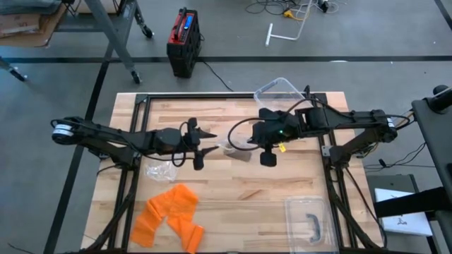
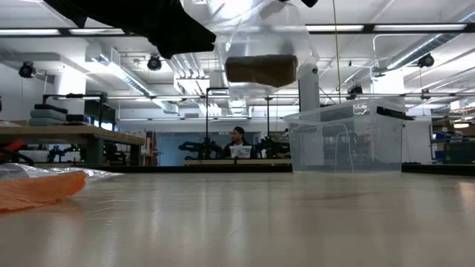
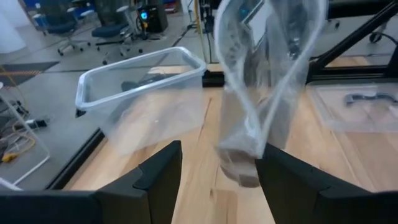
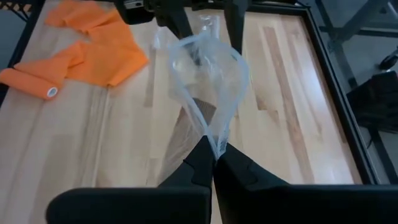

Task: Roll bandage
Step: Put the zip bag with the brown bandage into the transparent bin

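A clear plastic bag point(image 1: 236, 147) with a tan bandage roll point(image 2: 260, 69) inside is up in the air over the middle of the table. My right gripper point(image 4: 216, 155) is shut on the bag and comes in from the table's right. My left gripper point(image 3: 217, 180) is open, and its fingers stand on either side of the bag's far end point(image 4: 205, 28) without visibly touching it. The roll also shows in the left wrist view point(image 3: 239, 168). An orange bandage point(image 1: 169, 215) lies crumpled and partly rolled on the table near the front left. My right gripper pinches a gathered edge of the bag's film point(image 4: 214, 142) between its two fingertips. The fingers come from the table's right, slanting down. The bag is lifted clear of the table, and the roll point(image 4: 196, 118) weighs down its lower part.
A clear plastic bin point(image 1: 282, 90) stands at the table's far edge. A clear lid with a dark handle point(image 1: 308, 220) lies at the front right. A second crumpled clear bag point(image 1: 159, 169) lies by the left arm. A person sits far off in the room point(image 2: 237, 141).
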Tool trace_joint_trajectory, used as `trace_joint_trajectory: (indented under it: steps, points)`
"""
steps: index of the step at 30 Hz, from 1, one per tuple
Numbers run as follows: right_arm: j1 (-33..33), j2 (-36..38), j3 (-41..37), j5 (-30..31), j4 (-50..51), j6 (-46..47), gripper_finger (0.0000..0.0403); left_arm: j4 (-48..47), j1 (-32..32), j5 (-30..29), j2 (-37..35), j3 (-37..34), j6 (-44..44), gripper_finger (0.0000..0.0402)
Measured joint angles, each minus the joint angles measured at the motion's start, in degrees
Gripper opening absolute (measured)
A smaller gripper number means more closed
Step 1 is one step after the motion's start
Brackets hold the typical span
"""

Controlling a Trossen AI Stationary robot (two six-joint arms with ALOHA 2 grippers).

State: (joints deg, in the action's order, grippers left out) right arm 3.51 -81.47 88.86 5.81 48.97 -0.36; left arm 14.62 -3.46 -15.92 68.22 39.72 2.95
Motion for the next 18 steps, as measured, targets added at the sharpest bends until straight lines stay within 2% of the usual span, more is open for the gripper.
trace_joint_trajectory:
  steps: [3,8,10,14,18]
  points:
    - [0.00,-0.02,0.00,0.04,0.00,-0.22,0.0000,1.17,0.00,1.99,0.03,0.00,0.70,0.0195]
    - [0.00,-0.02,0.00,0.08,0.02,-0.22,0.0000,2.81,-0.02,11.35,0.03,0.00,0.62,0.0198]
    - [0.00,-0.02,0.00,0.06,0.02,-0.20,0.0000,3.14,-0.07,11.00,0.03,0.00,0.33,0.0198]
    - [0.00,-0.02,0.00,0.06,0.00,0.15,0.0000,2.82,0.05,5.42,0.03,0.00,-0.71,0.0181]
    - [0.00,-0.02,0.00,-0.43,0.00,0.38,0.0000,2.93,0.20,4.61,0.01,0.00,-1.08,0.0123]
